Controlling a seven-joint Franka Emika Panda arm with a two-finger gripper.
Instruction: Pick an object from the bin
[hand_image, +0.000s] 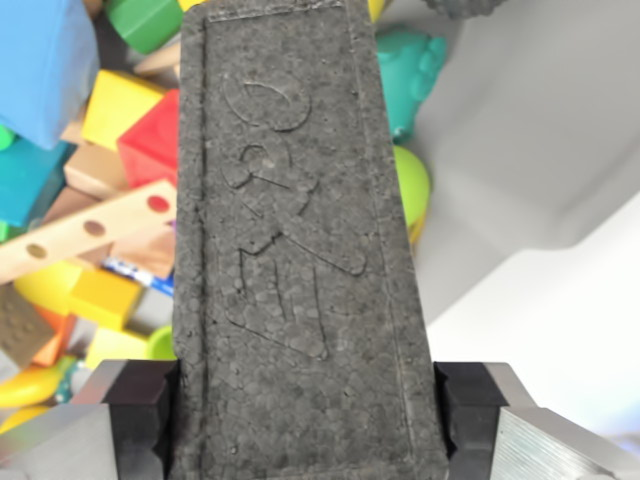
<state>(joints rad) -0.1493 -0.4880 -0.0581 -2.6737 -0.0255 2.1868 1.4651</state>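
A: What sits at the wrist view's left?

B: A heap of toys in the bin: a blue block (40, 60), a yellow block (118, 105), a red block (155, 135), and a wooden strip with holes (90, 230).

A: And the middle?

B: A dark grey foam block (300, 260) with raised lettering, clenched in the gripper (305, 415), a black pad touching each side.

A: To the right?

B: A teal toy (415, 70), then the pale grey bin wall (530, 130), and a white surface (560, 340) beyond.
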